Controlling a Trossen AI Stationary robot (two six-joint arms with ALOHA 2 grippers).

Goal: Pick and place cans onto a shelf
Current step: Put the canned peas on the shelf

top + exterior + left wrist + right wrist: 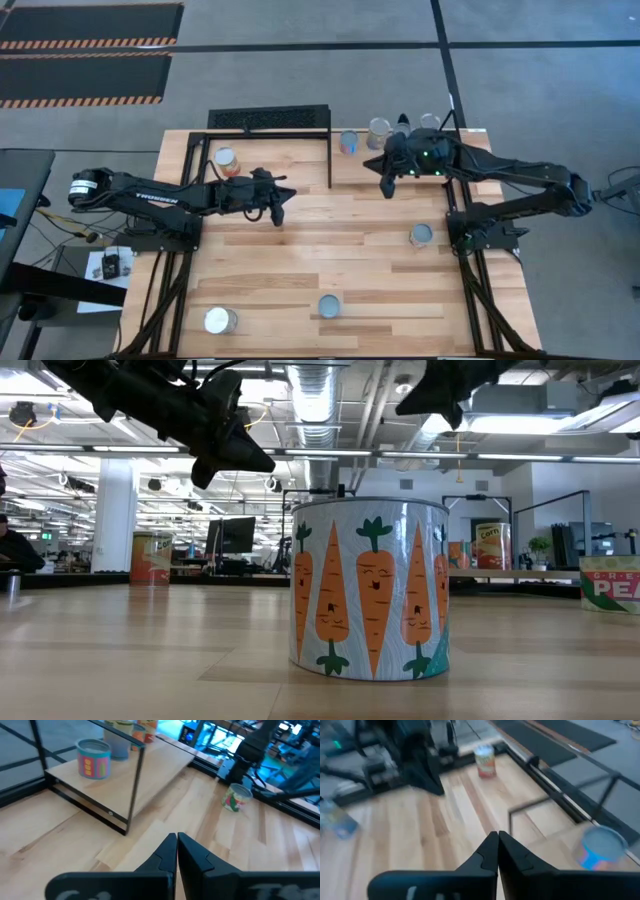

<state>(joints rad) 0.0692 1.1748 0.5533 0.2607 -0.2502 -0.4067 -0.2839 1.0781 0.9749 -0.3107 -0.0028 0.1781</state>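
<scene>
Four cans stand on the shelf (400, 150) at the table's far edge: a blue one (348, 142), a grey-topped one (379, 130) and two behind my right arm (430, 122). Loose cans stand upright on the table: one at far left (226, 158), one at right (421, 235), a carrot-label can (368, 590) near the front, one at front left (218, 320). My right gripper (498, 839) hovers shut and empty above the table just in front of the shelf. My left gripper (176, 841) hangs shut and empty over the table's left middle (283, 200).
Thin black frame bars (136, 780) stand upright at the shelf's corner. A black perforated grate (268, 119) lies beyond the far edge. Black rails (160, 290) run along both sides of the table. Bare wood lies in the table's middle (330, 240).
</scene>
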